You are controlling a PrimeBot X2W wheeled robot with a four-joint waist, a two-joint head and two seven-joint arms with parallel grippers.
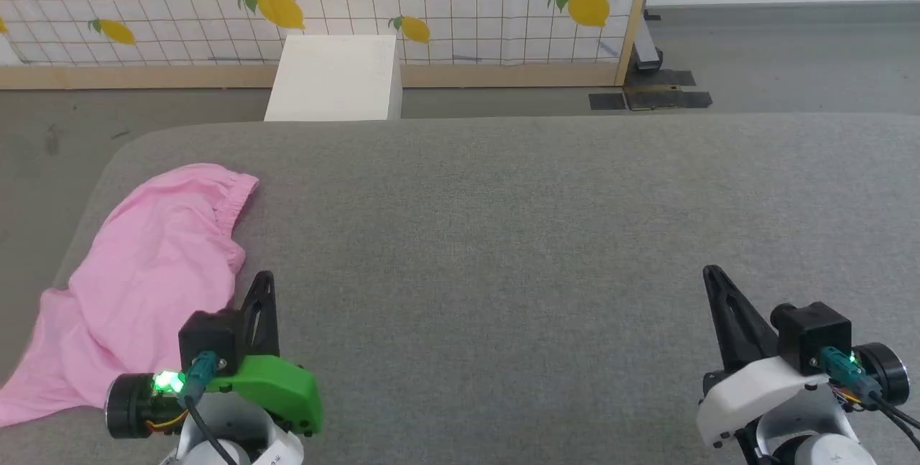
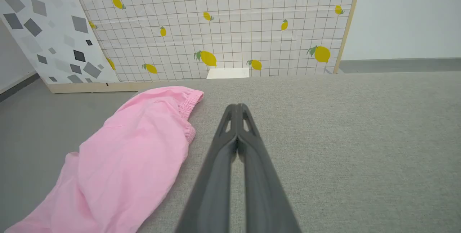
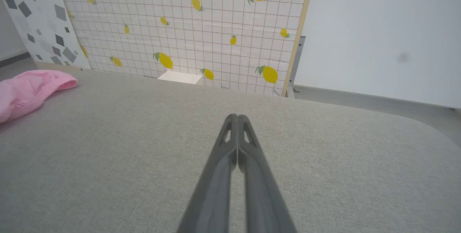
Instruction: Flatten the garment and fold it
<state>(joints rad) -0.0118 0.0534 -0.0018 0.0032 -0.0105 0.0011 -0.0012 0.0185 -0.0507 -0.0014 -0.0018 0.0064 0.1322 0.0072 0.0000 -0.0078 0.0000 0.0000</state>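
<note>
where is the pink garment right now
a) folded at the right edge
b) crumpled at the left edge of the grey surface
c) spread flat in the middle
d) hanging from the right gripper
b: the garment lies wrinkled at the left edge of the grey surface, beside the shut left gripper, not gripped.

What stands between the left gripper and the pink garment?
Nothing visible does. The shut left gripper hangs just beside the garment, at its right edge, with bare grey padded surface between them.

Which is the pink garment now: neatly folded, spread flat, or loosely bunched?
Loosely bunched. The garment lies wrinkled and slanted at the left edge of the grey surface, its gathered waistband curved, not laid straight.
</note>
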